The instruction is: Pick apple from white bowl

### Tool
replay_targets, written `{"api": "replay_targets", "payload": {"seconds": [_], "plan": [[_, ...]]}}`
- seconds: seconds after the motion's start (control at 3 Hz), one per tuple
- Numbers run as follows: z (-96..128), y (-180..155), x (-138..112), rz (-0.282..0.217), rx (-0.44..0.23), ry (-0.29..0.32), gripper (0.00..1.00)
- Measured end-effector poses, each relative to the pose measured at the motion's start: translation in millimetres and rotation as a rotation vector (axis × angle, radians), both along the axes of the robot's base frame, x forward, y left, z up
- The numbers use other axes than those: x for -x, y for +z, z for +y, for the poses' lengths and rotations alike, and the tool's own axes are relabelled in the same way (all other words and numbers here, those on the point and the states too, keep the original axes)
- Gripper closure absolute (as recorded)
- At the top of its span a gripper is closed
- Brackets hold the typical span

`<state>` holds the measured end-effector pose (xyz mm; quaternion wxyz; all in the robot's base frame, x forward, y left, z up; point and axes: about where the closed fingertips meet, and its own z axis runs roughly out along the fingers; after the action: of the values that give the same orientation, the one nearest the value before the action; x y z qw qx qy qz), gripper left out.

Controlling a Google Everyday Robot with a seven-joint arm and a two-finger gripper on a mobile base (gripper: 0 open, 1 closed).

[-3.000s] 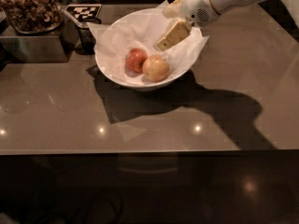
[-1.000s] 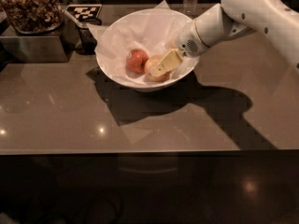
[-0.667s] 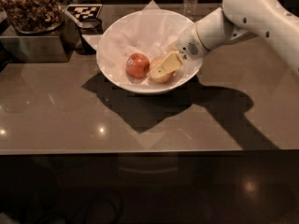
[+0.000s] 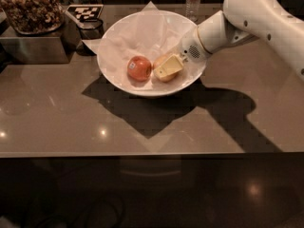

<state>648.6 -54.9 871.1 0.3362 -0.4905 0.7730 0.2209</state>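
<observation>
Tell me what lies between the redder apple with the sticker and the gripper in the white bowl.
In the camera view, the paler yellowish-pink apple lies there, right of the redder stickered apple; the gripper is against it in the wide white bowl.

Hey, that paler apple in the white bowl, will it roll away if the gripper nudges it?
Probably a little: the apple is round, on crinkled paper. The white bowl slopes, so it likely settles back. The gripper sits on it; the red apple blocks one side.

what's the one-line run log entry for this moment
phase: grasping | gripper: in white bowl, on apple | red apple: left of it, untouched
</observation>
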Motion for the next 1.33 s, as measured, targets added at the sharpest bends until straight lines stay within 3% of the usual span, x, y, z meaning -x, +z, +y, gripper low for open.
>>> {"api": "replay_targets", "payload": {"seconds": [0.33, 0.67, 1.33], "plan": [[2, -1, -2, 0.000, 0.022, 0.008, 0.77], [-2, 7, -3, -0.017, -0.013, 0.012, 0.99], [-18, 96, 14, -0.167, -0.106, 0.074, 1.00]]}}
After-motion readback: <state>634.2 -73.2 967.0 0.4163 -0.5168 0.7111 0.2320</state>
